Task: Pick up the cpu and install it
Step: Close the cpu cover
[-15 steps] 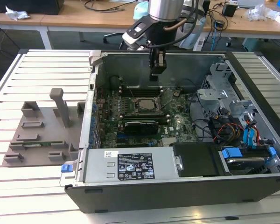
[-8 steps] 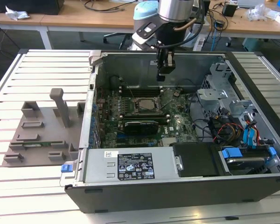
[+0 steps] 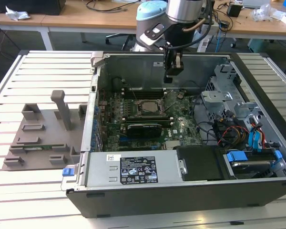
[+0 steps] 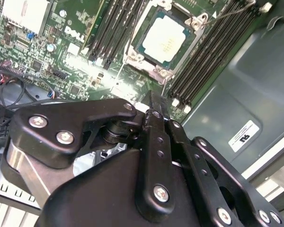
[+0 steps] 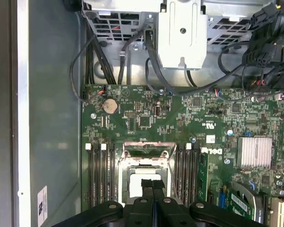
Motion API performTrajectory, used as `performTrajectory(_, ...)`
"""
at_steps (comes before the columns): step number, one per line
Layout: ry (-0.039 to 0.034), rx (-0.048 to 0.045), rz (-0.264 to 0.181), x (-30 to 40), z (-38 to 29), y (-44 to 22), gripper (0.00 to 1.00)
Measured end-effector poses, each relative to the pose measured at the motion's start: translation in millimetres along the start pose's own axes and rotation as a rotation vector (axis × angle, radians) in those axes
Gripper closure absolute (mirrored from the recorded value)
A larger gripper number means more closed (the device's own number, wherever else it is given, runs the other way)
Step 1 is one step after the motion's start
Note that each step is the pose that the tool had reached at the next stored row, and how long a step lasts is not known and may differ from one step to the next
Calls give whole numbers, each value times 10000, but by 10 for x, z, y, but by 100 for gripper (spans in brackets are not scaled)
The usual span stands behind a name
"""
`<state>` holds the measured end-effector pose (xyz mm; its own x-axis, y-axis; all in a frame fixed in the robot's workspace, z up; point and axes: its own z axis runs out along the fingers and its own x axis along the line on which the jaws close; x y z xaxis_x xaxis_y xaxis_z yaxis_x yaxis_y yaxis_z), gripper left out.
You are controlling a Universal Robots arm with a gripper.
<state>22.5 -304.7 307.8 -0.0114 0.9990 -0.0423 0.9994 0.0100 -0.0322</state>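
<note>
My pincer (image 3: pixel 173 76) is closed and holds nothing. The cpu (image 4: pixel 164 40) lies flat in its socket (image 4: pixel 197 21). In the exterior view the pincer hangs at 1 o'clock from it. I think only the socket's lid is left to close.

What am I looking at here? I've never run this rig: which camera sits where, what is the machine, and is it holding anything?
The machine is a single robot arm with a gripper hanging over an open computer case on a slatted table. The exterior view looks at the whole scene from outside. Both wrist views ride on the arm and look into the case. The cpu, a small silvery square, lies in its socket on the green board, apart from the gripper. The gripper is shut and holds nothing. A grey parts holder sits on the table at the exterior view's left.
</note>
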Motion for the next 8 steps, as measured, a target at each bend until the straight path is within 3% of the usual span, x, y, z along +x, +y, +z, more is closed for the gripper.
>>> performTrajectory(8, -1, 3, -2, -1, -1, 119, 89)
